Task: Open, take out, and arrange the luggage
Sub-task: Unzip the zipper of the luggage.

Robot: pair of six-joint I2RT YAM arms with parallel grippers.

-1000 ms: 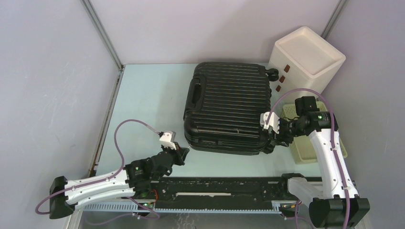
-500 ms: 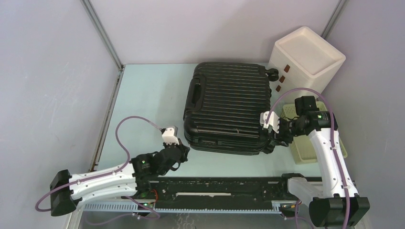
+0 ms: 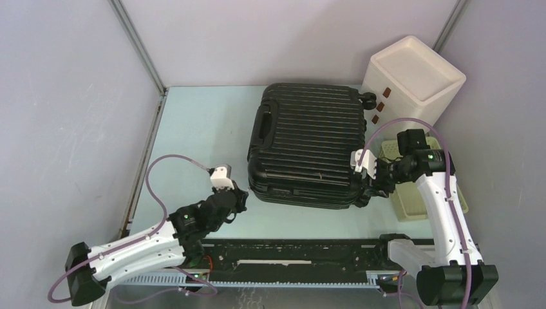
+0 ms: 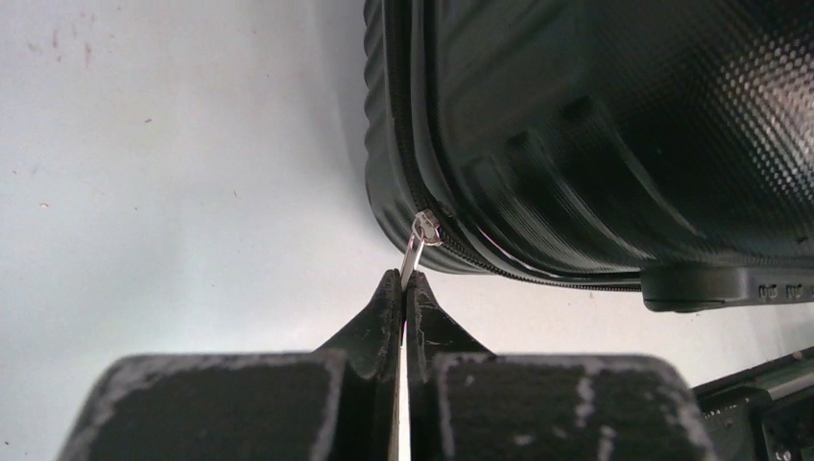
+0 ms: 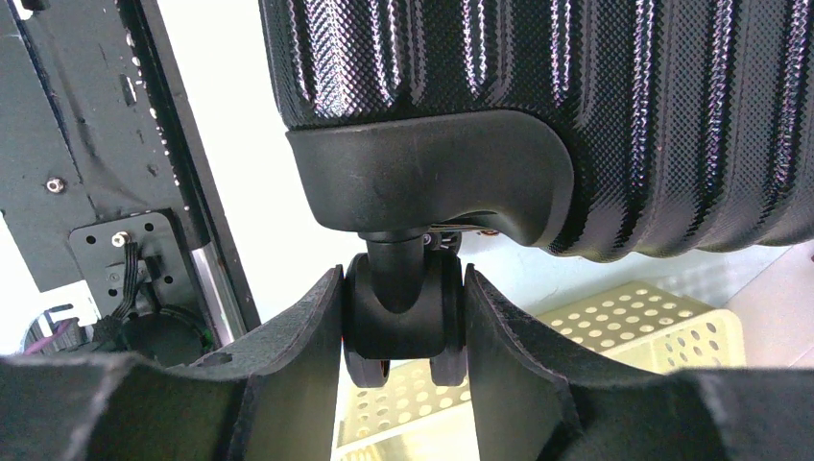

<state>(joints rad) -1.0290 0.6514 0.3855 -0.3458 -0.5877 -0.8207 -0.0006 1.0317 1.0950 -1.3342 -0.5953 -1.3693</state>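
Observation:
The black ribbed hard-shell luggage (image 3: 310, 143) lies flat and closed on the pale table. My left gripper (image 3: 239, 197) is at its near left corner. In the left wrist view my left gripper (image 4: 403, 280) is shut on the silver zipper pull (image 4: 417, 248), which hangs from the slider at the luggage's corner (image 4: 576, 134). My right gripper (image 3: 372, 187) is at the near right corner. In the right wrist view my right gripper (image 5: 403, 317) is shut on a black caster wheel (image 5: 403, 309) under the luggage (image 5: 538, 86).
A white three-drawer box (image 3: 412, 78) stands at the back right, beside the luggage. A pale yellow perforated basket (image 3: 412, 199) lies right of the luggage, under my right arm, and shows in the right wrist view (image 5: 614, 331). The black base rail (image 3: 290, 254) runs along the near edge.
My left gripper has shifted left and a little towards the back along the luggage's near left corner, holding the zipper pull. The right arm and the luggage have stayed still.

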